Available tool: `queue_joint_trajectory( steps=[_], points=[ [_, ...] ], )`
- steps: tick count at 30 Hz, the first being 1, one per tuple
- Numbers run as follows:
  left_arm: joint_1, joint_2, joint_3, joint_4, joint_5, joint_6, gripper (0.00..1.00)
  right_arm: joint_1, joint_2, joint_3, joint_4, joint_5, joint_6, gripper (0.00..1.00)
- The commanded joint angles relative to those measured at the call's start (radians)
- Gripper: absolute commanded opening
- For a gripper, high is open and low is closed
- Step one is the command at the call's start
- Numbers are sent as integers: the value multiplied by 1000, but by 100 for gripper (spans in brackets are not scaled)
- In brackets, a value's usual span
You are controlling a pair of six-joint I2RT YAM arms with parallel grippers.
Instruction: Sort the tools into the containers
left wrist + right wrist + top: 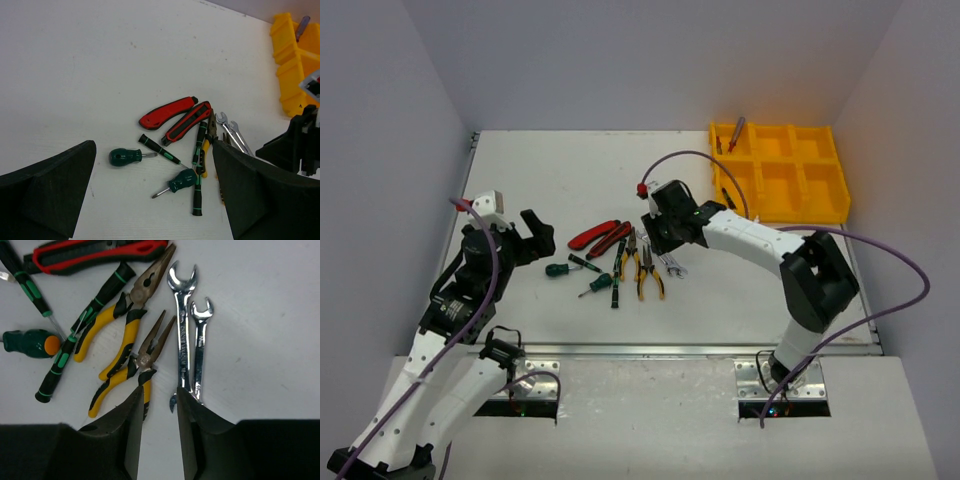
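The right gripper hung over the tool pile, well left of the yellow tray, its jaws a narrow gap apart and holding nothing. The larger wrench ended beside 1 fingertip, the needle-nose pliers beside the other. A clean pick probably needed centring on 1 shaft before closing. The left gripper, spread wide, sat farthest from the tray.

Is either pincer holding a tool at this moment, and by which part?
Nothing is held. The right pincer hangs open near the larger wrench, with only bare table between its fingers; the left pincer is open and empty.
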Motion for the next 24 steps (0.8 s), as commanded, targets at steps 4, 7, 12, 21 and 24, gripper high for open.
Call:
queue_joint_trajectory(
  steps=[4,7,12,21,24],
  points=[
    [-11,7,4,41,-18,12,100,97,52,-7,110,120,273,34],
    [-12,11,4,41,-17,12,100,137,98,18,133,127,349,33],
    [-11,5,4,40,-17,11,100,212,191,101,118,221,427,33],
    [-11,-7,4,41,-6,12,100,399,212,98,97,396,577,37],
    [-11,-13,2,43,-6,11,100,428,227,93,84,441,602,37]
  ],
)
